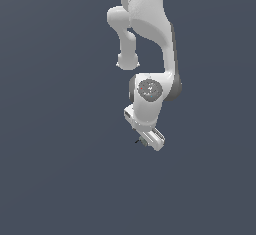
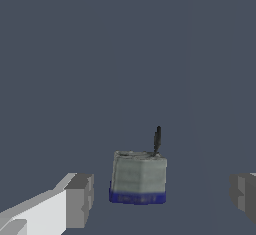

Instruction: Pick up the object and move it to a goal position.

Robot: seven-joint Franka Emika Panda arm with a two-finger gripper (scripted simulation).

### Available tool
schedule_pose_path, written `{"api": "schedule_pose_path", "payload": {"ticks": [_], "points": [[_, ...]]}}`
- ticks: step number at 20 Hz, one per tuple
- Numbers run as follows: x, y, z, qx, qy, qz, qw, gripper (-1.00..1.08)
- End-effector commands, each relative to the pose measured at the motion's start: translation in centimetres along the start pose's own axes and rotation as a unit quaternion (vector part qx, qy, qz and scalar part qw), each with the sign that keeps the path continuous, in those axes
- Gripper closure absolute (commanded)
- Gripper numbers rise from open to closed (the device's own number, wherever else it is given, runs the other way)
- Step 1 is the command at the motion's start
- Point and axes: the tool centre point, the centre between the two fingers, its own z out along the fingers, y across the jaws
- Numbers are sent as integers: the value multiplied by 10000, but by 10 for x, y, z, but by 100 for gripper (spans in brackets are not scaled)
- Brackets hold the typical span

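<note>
The object (image 2: 138, 180) is a small grey block with a dark blue edge and a thin dark stub rising from it. In the wrist view it sits between my two grey fingertips (image 2: 80, 199), clear of both, with a gap on each side. My gripper (image 2: 161, 198) is open. In the exterior view the white arm hangs down over the floor and the gripper (image 1: 146, 142) is at its lower end; only the dark stub and part of the grey body of the object (image 1: 138, 140) show at the gripper's edge, the rest is hidden by the hand.
A plain dark grey-blue floor (image 1: 60, 169) fills both views. No goal marker shows.
</note>
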Motion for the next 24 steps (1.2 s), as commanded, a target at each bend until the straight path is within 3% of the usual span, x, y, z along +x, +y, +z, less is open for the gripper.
{"api": "schedule_pose_path", "payload": {"ticks": [1,15,24], "points": [[-2,-3,4,4,7,188,9998,-92],[-6,-9,13,7,14,467,9989,-92],[-7,-8,52,9,15,486,9988,-92]]}}
